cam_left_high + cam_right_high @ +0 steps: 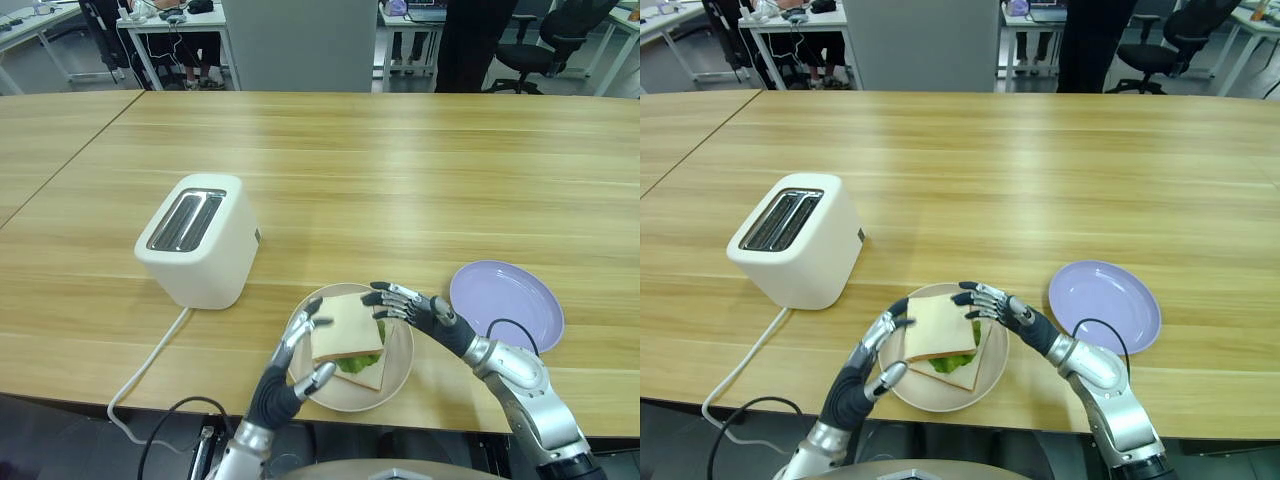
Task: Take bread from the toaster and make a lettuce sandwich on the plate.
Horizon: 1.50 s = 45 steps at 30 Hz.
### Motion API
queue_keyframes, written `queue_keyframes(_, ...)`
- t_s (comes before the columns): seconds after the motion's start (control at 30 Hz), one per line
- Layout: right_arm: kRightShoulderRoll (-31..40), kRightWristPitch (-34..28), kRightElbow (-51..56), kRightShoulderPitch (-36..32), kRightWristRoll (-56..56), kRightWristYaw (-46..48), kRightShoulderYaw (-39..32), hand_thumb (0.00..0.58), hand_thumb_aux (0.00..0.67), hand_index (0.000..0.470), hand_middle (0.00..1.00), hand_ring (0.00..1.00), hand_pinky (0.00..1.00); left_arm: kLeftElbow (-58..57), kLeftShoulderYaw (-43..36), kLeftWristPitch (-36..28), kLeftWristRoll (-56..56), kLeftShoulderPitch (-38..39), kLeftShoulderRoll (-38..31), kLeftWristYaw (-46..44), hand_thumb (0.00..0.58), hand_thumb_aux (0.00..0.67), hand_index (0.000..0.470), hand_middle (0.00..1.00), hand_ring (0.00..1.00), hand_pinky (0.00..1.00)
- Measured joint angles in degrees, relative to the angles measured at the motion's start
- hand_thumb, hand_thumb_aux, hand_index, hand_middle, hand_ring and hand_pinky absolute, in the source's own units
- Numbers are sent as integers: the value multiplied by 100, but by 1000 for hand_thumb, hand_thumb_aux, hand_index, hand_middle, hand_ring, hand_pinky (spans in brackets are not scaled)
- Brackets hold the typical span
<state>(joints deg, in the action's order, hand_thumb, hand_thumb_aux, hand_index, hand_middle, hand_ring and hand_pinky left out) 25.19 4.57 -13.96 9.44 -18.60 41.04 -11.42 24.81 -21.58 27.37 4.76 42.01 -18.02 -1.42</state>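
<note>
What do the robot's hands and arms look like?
The left hand and right hand have shiny silver fingers and black palms and wrists. The right forearm is a rounded silver-grey shell, with a thin black cable looping beside it.

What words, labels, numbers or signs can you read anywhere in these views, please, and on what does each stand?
No text can be read.
On the toaster: a small dark mark on its side wall, too small to read.
On the beige plate, the purple plate and the sandwich: no print visible.
</note>
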Motion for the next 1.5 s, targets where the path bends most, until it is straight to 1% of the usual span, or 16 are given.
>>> queue_keyframes(0.03,73,38,-51,67,4,112,-23,580,670,460,757,757,757,2,-61,11,-183,140,-111,-162,580,670,460,0,0,0)
queue_keyframes(0.07,175,131,-102,177,25,251,-64,580,670,460,835,835,835,8,-121,16,-369,260,-239,-337,580,670,460,0,0,0)
queue_keyframes(0.1,304,224,-132,286,65,402,-151,580,670,460,1000,1000,1000,10,-145,15,-517,405,-364,-491,580,670,460,0,0,0)
queue_keyframes(0.13,380,294,-129,398,144,528,-229,580,670,460,1000,1000,1000,9,-162,6,-665,526,-486,-639,580,670,460,0,0,0)
queue_keyframes(0.17,452,371,-110,507,219,646,-322,580,670,460,1000,1000,1000,10,-167,-3,-805,654,-609,-790,580,670,460,78,78,78)
queue_keyframes(0.2,501,420,-101,589,264,727,-397,580,670,460,1000,1000,1000,10,-169,-24,-881,745,-706,-900,580,670,460,78,78,78)
queue_keyframes(0.23,548,466,-93,678,321,819,-474,580,670,460,1000,1000,1000,9,-165,-36,-966,834,-796,-1022,580,670,460,133,133,133)
queue_keyframes(0.57,790,456,27,1282,382,1345,-924,580,670,460,1000,1000,1000,-313,-77,-50,-1049,922,-1101,-1653,580,670,460,125,125,125)
queue_keyframes(0.9,304,-124,534,966,888,695,-1042,580,670,460,1000,1000,1000,-524,217,-772,-891,819,-987,-1696,580,670,460,118,118,118)
queue_keyframes(1.07,263,-186,720,816,1055,496,-1023,580,670,460,1000,1000,1000,-556,257,-1073,-749,809,-934,-1698,580,670,460,141,141,141)
queue_keyframes(1.1,252,-182,726,812,1071,477,-1027,580,670,460,1000,1000,1000,-555,271,-1087,-738,808,-920,-1694,580,670,460,176,176,176)
queue_keyframes(1.13,248,-179,730,816,1092,462,-1029,580,670,460,1000,1000,1000,-551,306,-1102,-737,808,-896,-1686,580,670,460,329,329,329)
queue_keyframes(1.17,247,-177,732,818,1105,452,-1029,580,670,460,1000,1000,1000,-544,346,-1112,-738,808,-887,-1677,580,670,460,388,388,388)
queue_keyframes(1.2,247,-175,733,819,1114,446,-1030,580,670,460,1000,1000,1000,-546,393,-1141,-740,819,-888,-1678,580,670,460,388,388,388)
queue_keyframes(1.23,247,-175,736,819,1117,438,-1030,580,670,460,1000,1000,1000,-542,430,-1166,-747,840,-888,-1697,580,670,460,1000,1000,1000)
queue_keyframes(1.5,247,-169,787,779,1155,417,-1031,580,670,460,1000,1000,1000,-401,538,-1136,-799,882,-714,-1743,580,670,460,1000,1000,1000)
